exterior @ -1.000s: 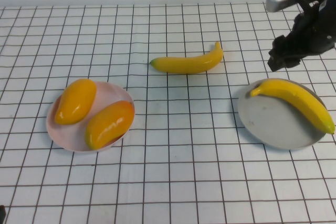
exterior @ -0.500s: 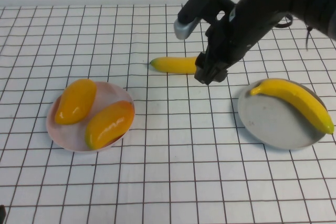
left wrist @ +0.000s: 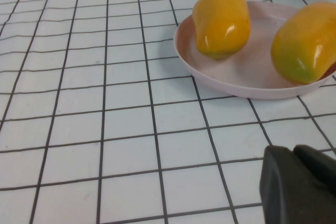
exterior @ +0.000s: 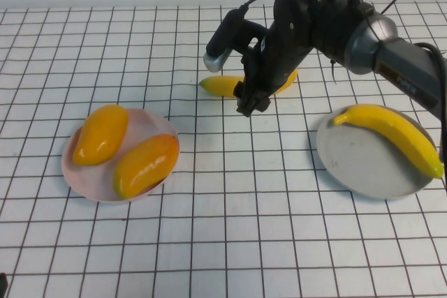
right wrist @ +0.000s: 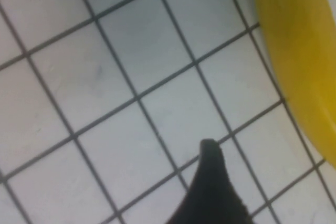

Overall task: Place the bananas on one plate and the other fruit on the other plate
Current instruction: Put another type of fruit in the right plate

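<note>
One banana (exterior: 394, 134) lies on the grey plate (exterior: 356, 165) at the right. The other banana (exterior: 222, 86) lies on the table at the back middle, partly hidden by my right arm. My right gripper (exterior: 248, 102) is open and empty; it hangs just in front of this banana. In the right wrist view the banana (right wrist: 299, 51) lies beside the gripper tip (right wrist: 210, 148). Two mango-like fruits (exterior: 101, 134) (exterior: 145, 165) lie on the pink plate (exterior: 150, 123) at the left. My left gripper (left wrist: 294, 182) is shut and empty, low near the table's front left, short of the pink plate (left wrist: 252, 72).
The table is covered by a white cloth with a black grid. My right arm (exterior: 335, 19) reaches in from the back right to the loose banana.
My right arm has swung left from above the grey plate to the loose banana and come down to it. The fruit and plates have not moved.
</note>
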Available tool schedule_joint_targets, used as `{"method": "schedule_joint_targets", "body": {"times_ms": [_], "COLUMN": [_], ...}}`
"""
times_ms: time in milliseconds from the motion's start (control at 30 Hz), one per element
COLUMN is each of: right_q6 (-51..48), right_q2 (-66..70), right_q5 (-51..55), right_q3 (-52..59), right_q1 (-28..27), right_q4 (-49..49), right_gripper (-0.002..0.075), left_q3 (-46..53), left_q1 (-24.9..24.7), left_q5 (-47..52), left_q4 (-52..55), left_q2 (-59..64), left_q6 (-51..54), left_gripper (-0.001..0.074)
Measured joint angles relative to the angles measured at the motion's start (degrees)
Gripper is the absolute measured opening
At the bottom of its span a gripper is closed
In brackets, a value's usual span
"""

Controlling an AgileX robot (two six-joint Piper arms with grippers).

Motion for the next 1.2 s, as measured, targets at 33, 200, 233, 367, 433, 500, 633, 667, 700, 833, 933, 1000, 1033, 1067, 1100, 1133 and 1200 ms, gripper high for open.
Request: {"method": "schedule_joint_targets", "body": {"times_ms": [33,200,233,367,433,500,633,667,700,833,933,1000,1033,1067,1100,1133,1200], "right_q6": [0.0,0.0,0.0,0.0,0.0,0.0,-0.1,-0.1,-0.3,-2.3,-3.9,-4.2,-4.3,-4.4,-4.4,-4.4,-4.4], "right_q2": [0.9,4.7,5.3,7.6,8.5,9.2,9.6,9.6,9.6,9.8,9.9,9.9,9.9,9.8,9.6,9.5,8.8], "right_q5": [-0.3,-3.4,-4.1,-5.6,-5.9,-6.0,-6.6,-6.6,-6.6,-3.6,1.2,4.2,5.7,6.8,7.6,7.9,8.0], "right_q3": [-1.4,-5.7,-6.3,-7.0,-7.0,-7.1,-7.3,-7.3,-7.3,-7.4,-7.5,-8.4,-9.1,-9.7,-10.7,-11.8,-14.0], "right_q1": [0.0,-1.0,-1.3,-2.4,-3.1,-3.6,-4.5,-4.6,-4.9,-5.4,-5.4,-5.3,-5.2,-5.1,-5.1,-5.0,-5.0], "right_q4": [0.0,2.0,2.3,2.8,2.9,3.2,5.0,5.6,6.2,9.7,13.3,14.6,14.7,14.8,14.8,14.9,14.9], "right_gripper": [0.0445,0.0445,0.0445,0.0445,0.0445,0.0445,0.0426,0.0412,0.0387,0.0227,0.008,0.0029,0.0014,0.0006,-0.0001,-0.0005,-0.0008], "left_q3": [0.0,0.0,0.0,0.0,0.0,0.0,0.0,0.0,0.0,0.0,0.0,0.0,0.0,0.0,0.0,0.0,0.0], "left_q1": [0.0,0.0,0.0,0.0,0.0,0.0,0.0,0.0,0.0,0.0,0.0,0.0,0.0,0.0,0.0,0.0,0.0], "left_q5": [0.0,0.0,0.0,0.0,0.0,0.0,0.0,0.0,0.0,0.0,0.0,0.0,0.0,0.0,0.0,0.0,0.0], "left_q4": [0.0,0.0,0.0,0.0,0.0,0.0,0.0,0.0,0.0,0.0,0.0,0.0,0.0,0.0,0.0,0.0,0.0], "left_q2": [0.0,0.0,0.0,0.0,0.0,0.0,0.0,0.0,0.0,0.0,0.0,0.0,0.0,0.0,0.0,0.0,0.0], "left_q6": [0.0,0.0,0.0,0.0,0.0,0.0,0.0,0.0,0.0,0.0,0.0,0.0,0.0,0.0,0.0,0.0,0.0], "left_gripper": [-0.0003,-0.0003,-0.0003,-0.0003,-0.0003,-0.0003,-0.0003,-0.0003,-0.0003,-0.0003,-0.0003,-0.0003,-0.0003,-0.0003,-0.0003,-0.0003,-0.0003]}}
